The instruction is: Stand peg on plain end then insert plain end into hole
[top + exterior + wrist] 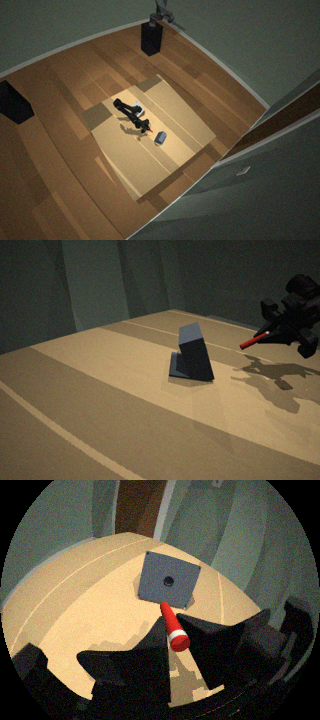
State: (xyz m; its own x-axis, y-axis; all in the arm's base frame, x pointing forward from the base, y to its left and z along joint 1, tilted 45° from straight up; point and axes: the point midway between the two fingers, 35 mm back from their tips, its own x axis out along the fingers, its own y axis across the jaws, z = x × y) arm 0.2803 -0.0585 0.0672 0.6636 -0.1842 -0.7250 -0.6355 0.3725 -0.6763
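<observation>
The red peg [150, 130] [252, 341] [173, 622] is held in the air, tilted, its plain end lower and pointing out toward the panel. Its white band is at the end near the fingers. My gripper [148, 128] [261, 336] [170, 618] is shut on the peg, above the table and short of the panel. The blue-grey sloped panel [162, 136] [192, 356] [155, 582] stands on the table. Its face shows one dark hole [168, 581] near the middle in the wrist view. The peg and the panel are apart. The hole is hidden in the exterior view.
The table [124, 155] [116, 364] [100, 610] carries the arm's white base plate [140, 112] behind the gripper. Dark shadows of the arm lie on the table below the gripper. Black pedestals [151, 38] [15, 103] stand on the floor away from the table.
</observation>
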